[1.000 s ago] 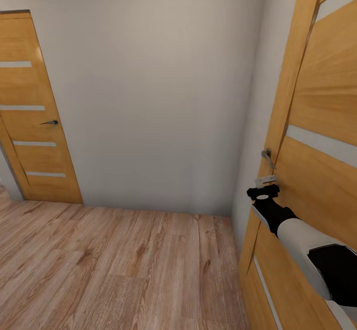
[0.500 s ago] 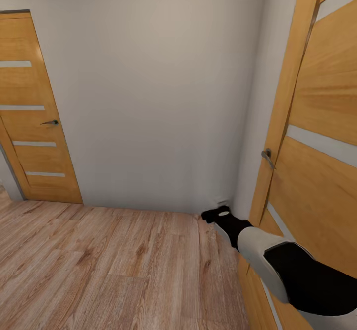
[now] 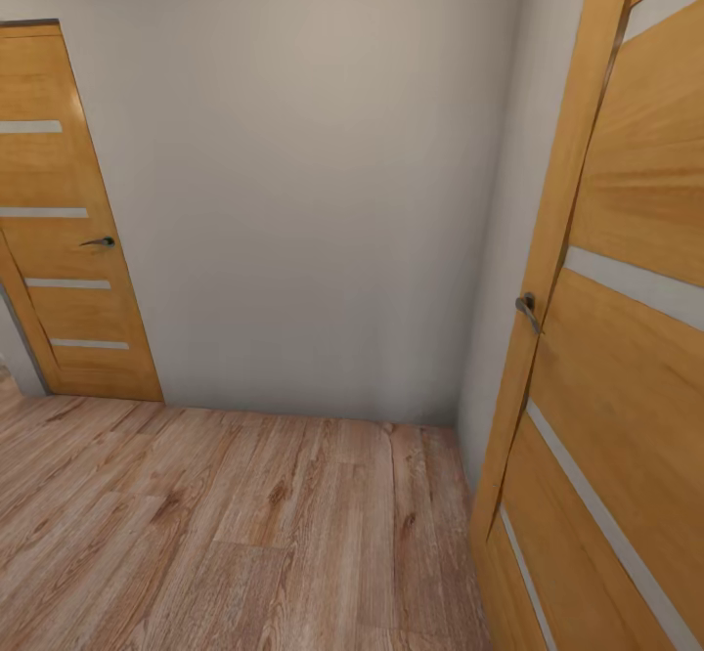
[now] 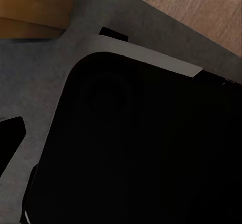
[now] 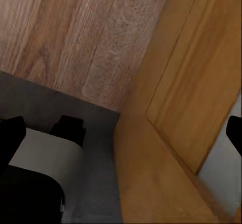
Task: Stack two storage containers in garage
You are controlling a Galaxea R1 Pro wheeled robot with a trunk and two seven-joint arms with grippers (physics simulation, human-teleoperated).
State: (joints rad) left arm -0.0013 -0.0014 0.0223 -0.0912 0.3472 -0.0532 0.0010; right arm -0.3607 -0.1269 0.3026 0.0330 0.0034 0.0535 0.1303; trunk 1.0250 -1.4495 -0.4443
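The two storage containers are out of view, and so is the garage. I face a corner of a hallway with white walls and light wood planks underfoot. My right gripper [image 5: 123, 130] hangs low beside the orange wooden door [image 5: 186, 82]. Its two dark fingertips [image 5: 11, 129] sit far apart at the picture's edges, open and holding nothing. In the left wrist view, one dark fingertip [image 4: 10, 141] of my left gripper [image 4: 121, 143] sits out at the picture's edge. That gripper points down at my own black base [image 4: 141, 148].
A wooden door [image 3: 626, 338] with a metal handle [image 3: 528, 311] stands close on my right. A second like door [image 3: 68, 240] with its handle [image 3: 100, 240] is shut at the far left. A white wall [image 3: 313, 192] lies ahead, beyond wood planks [image 3: 225, 524].
My right arm has left the door handle on the right, swung down and left, then dropped out of the head view. The camera has not moved.
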